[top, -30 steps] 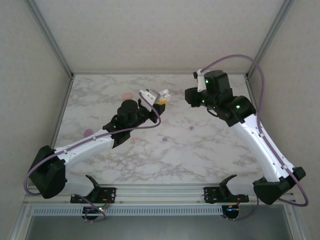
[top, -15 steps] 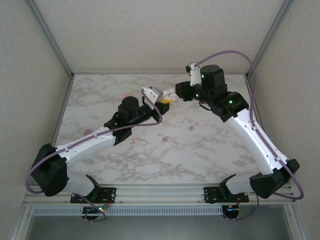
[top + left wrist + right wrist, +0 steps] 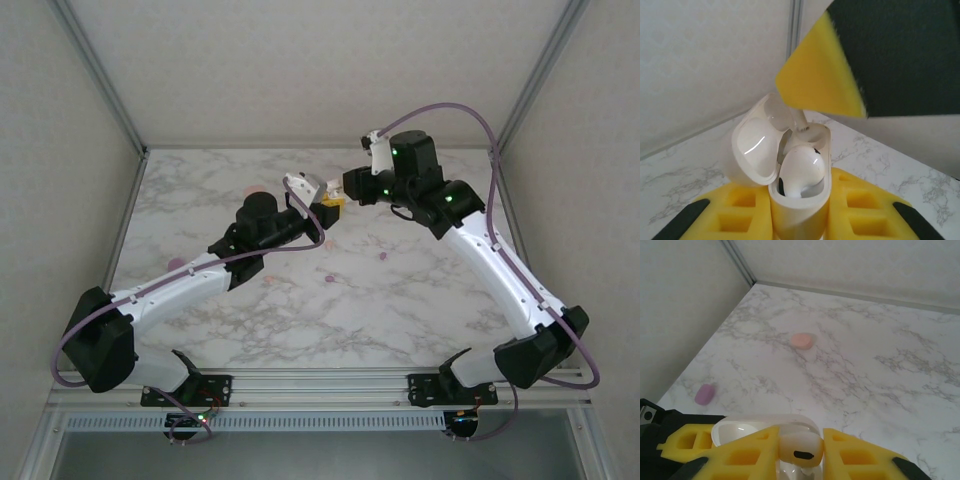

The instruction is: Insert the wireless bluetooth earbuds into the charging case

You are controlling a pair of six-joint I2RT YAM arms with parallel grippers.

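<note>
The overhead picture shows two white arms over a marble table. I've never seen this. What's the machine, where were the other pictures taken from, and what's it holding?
These are two robot arms bolted at the near edge of the table, each ending in a two-finger gripper. A fixed camera above took the overhead picture; a camera on each wrist took the other two. The left gripper is shut on an open white charging case with a seated earbud inside. The right gripper is shut on a second earbud, just over the case's opening. A pink case and a purple case lie on the marble.
</note>
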